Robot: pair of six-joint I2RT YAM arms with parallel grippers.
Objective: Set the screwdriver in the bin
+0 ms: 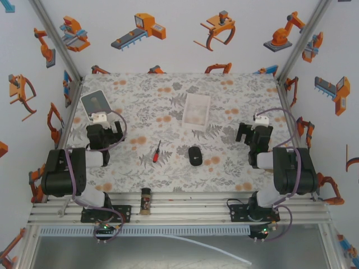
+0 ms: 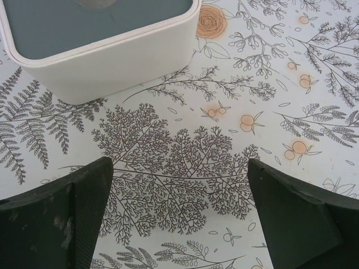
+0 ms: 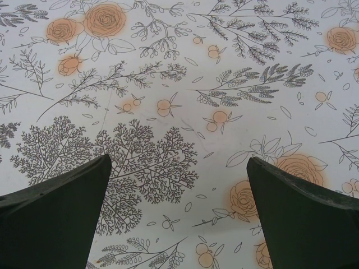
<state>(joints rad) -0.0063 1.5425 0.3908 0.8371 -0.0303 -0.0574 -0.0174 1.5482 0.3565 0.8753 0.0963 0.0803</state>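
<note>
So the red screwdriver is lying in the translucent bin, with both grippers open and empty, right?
Not quite. The top view shows the screwdriver on the tablecloth, nearer the arms than the bin. The left gripper and right gripper are indeed open and empty.

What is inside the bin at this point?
Nothing solid shows inside the bin; faint orange blotches look like tablecloth print through its base. The screwdriver lies on the tablecloth.
</note>
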